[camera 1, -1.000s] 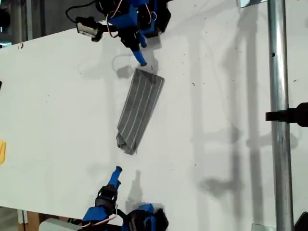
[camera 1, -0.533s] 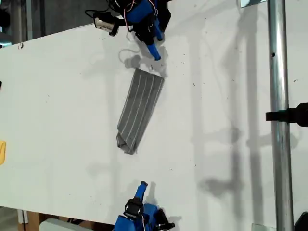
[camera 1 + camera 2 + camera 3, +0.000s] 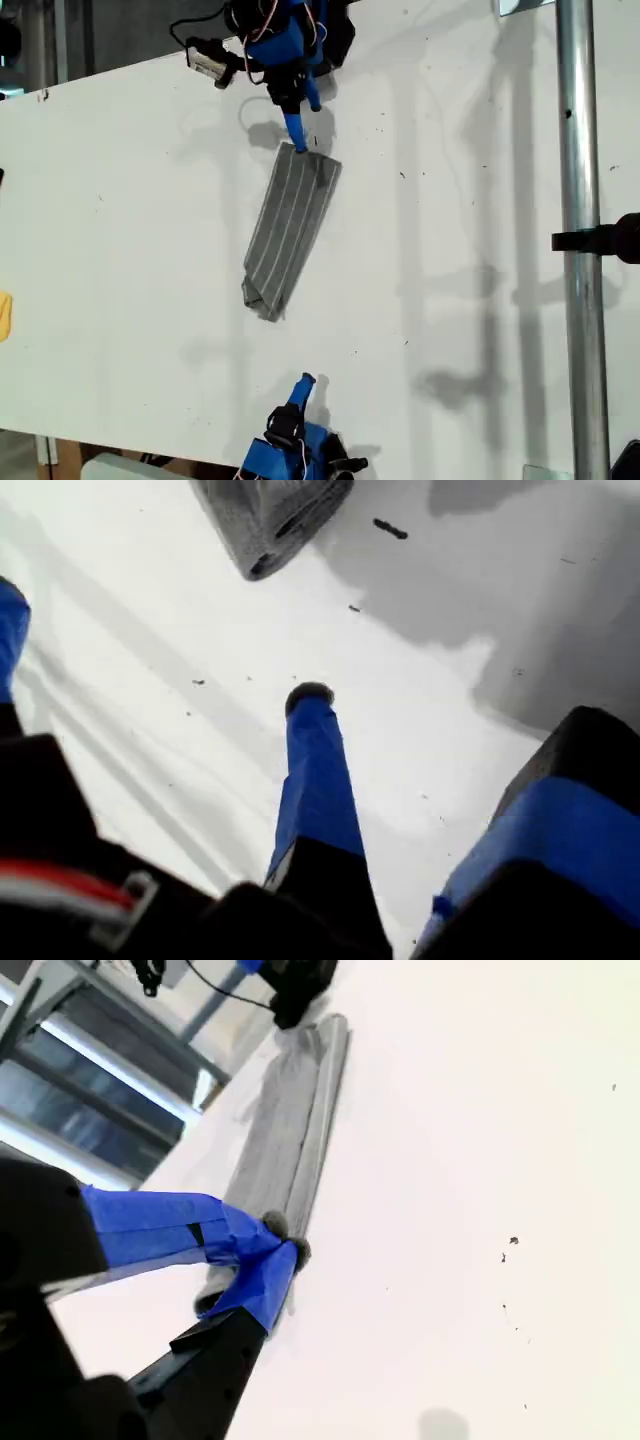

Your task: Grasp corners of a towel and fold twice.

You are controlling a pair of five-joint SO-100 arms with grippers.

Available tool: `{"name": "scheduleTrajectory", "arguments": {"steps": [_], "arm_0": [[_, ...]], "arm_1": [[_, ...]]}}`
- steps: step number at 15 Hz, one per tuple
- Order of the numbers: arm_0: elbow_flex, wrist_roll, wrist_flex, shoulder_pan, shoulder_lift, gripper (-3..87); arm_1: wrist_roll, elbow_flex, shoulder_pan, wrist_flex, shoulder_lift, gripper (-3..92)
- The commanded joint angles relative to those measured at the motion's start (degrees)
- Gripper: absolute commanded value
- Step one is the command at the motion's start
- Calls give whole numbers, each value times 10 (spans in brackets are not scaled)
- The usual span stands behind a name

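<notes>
Grey towel (image 3: 290, 225) lies folded; my second gripper (image 3: 284, 1250) clenched at its end, my first gripper (image 3: 160, 645) released.

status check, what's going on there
My first gripper open near one towel end. My second gripper shut, empty, off the other end. Towel a narrow folded strip. Nothing between.

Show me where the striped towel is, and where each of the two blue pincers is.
towel (image 3: 290, 225): exterior view, middle of the striped cloth.
my first pincer (image 3: 306, 381): exterior view, blue tip, apart from the towel.
my second pincer (image 3: 283, 1250): second wrist view, closed tips at the towel's end.
</notes>
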Motion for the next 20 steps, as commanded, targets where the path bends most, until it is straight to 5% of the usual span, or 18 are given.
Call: {"name": "scheduleTrajectory", "arguments": {"steps": [1, 6, 13, 20], "arm_0": [[-4, -6, -6, 6, 5, -28], [-3, -10, -6, 11, 5, -28], [-4, -2, -4, 19, 5, -27], [-3, -11, -4, 51, 5, -26]], "arm_1": [[24, -2, 17, -49, -106, 481], [68, -88, 65, -239, -448, 486], [119, -71, 81, -389, -548, 440], [68, -112, 112, -497, -642, 384]]}}
